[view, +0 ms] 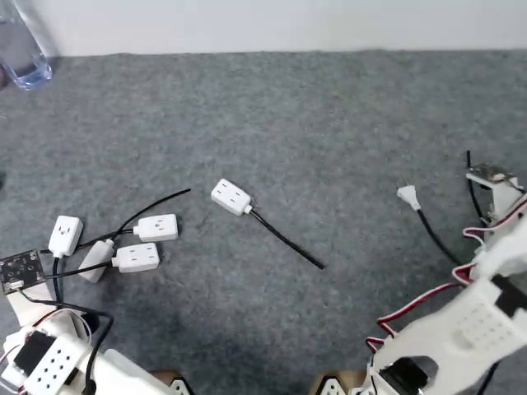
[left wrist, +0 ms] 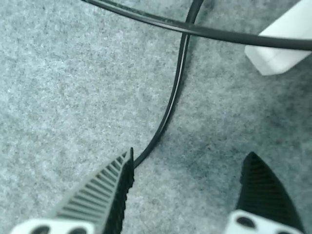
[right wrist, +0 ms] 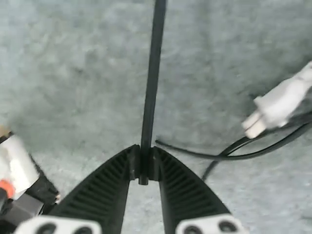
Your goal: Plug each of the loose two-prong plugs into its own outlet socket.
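Little of the task looks done. The right gripper (right wrist: 145, 168) is clamped on a thin black cable (right wrist: 153, 87), pinched between its closed fingers low over the felt (view: 329, 115). A white plug (right wrist: 275, 105) lies on the felt near it, prongs bare. I cannot tell whether the held cable is that plug's own. In the high view the plug sits at the right of the table beside the right arm, well apart from every socket. A lone socket (view: 230, 197) lies mid-table, its slots showing and nothing in them. The socket cluster (view: 137, 257) lies at the left near the left arm, tangled with black leads. The faces that show there also look unfilled, though one white piece among them is too small to make out. The left gripper (left wrist: 190, 161) hangs over the felt, fingers spread wide and holding nothing, with a second cable (left wrist: 170, 97) lying on the felt beneath the gap. A white block (left wrist: 282, 44) lies near. As I judge it, no plug is seated yet. The right arm has a cable in hand, and for each plug there remains the carry to a socket, lining up the prongs and pressing home.
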Robot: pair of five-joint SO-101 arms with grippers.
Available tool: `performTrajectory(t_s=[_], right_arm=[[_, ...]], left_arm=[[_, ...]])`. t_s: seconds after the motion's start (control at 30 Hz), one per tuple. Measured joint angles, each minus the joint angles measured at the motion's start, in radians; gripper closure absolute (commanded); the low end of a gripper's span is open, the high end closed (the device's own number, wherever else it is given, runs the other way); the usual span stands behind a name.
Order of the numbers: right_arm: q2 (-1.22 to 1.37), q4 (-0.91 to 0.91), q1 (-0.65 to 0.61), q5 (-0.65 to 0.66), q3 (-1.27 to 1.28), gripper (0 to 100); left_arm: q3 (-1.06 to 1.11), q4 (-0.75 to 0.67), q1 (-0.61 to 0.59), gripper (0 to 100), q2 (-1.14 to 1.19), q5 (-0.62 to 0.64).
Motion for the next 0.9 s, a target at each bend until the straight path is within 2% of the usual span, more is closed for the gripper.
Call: performTrajectory(t_s=[0.37, 0.53, 0.63, 0.9], right_arm=[[-0.514, 0.0, -0.087, 0.028, 0.519, 99.1], [-0.621, -0.075, -0.094, 0.041, 0.74, 99.1], [-0.626, -0.166, -0.051, 0.091, 0.827, 99.1], [-0.629, -0.379, 0.14, 0.227, 0.83, 99.1]], left_arm=[[0.0, 0.0, 0.0, 67, 0.0, 0.0], [0.0, 0.0, 0.0, 67, 0.0, 0.0], [0.0, 0.0, 0.0, 67, 0.0, 0.0], [0.0, 0.0, 0.0, 67, 0.0, 0.0]])
